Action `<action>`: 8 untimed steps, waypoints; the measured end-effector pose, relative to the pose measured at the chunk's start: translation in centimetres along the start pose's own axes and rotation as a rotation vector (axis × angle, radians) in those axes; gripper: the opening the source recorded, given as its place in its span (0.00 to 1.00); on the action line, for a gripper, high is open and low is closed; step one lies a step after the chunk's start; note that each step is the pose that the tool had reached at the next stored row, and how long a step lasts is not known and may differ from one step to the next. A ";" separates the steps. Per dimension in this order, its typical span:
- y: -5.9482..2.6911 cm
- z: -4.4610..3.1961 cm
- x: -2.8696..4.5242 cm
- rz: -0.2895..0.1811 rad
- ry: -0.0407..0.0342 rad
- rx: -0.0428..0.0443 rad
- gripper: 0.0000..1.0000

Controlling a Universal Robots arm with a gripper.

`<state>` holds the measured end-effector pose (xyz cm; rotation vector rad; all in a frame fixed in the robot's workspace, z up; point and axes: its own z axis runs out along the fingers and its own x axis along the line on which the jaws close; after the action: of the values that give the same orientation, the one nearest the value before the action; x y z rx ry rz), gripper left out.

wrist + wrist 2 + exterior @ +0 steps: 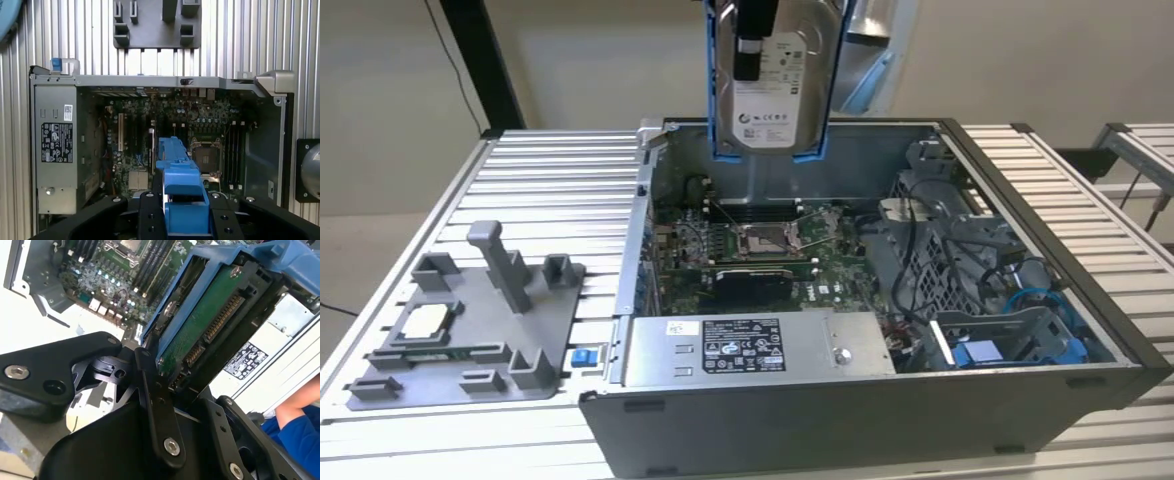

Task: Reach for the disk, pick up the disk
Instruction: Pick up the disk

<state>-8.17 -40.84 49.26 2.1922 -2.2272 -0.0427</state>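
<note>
Disk (767,85) upright above open computer case (881,300)

No print on the labels is legible.

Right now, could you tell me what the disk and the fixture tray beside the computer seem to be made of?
The disk, held in the hand above the open case: a silver-grey body with a dull sheen, likely metal, a white label and glossy blue side rails, probably plastic. The fixture tray is uniform matte grey with blocky posts, apparently moulded or printed plastic.
</note>
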 end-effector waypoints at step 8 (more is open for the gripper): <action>-0.20 -0.02 2.03 0.002 0.0001 -0.0056 0.00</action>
<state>-8.00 -42.88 49.25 2.1876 -2.2260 -0.0488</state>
